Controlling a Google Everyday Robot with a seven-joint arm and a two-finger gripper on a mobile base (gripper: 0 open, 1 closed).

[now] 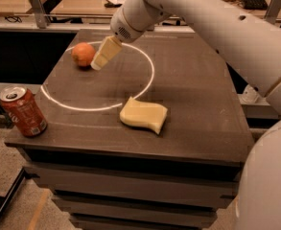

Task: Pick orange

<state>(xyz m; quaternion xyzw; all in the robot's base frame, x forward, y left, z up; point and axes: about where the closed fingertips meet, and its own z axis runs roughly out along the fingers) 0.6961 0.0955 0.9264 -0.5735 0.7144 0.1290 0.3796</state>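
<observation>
In the camera view, you have the orange (pixel 83 54) sitting on the dark table (pixel 202 104), toward its far left side. It lies right by the far left arc of the white ring (pixel 149 75) drawn on the tabletop, and it rests on the surface with nothing gripping it.

Your gripper (pixel 98 63) hangs just to the right of the orange, angled down and to the left so that its pale tip points at the fruit's right side. From here you cannot tell whether the tip touches the orange or stops just short of it. You also cannot tell whether the gripper is spread or pressed together, since it reads as one pale block.

The white arm (pixel 216 28) reaches in from the upper right, crossing over the far right part of the table, and more of the robot's white body fills the lower right corner.

A red soda can (pixel 23 111) stands upright at the near left corner of the table, outside the ring and well apart from the orange. A pale yellow sponge (pixel 143 114), curved, lies toward the near side, just beside the ring's near arc, also well apart from the orange and the gripper.
</observation>
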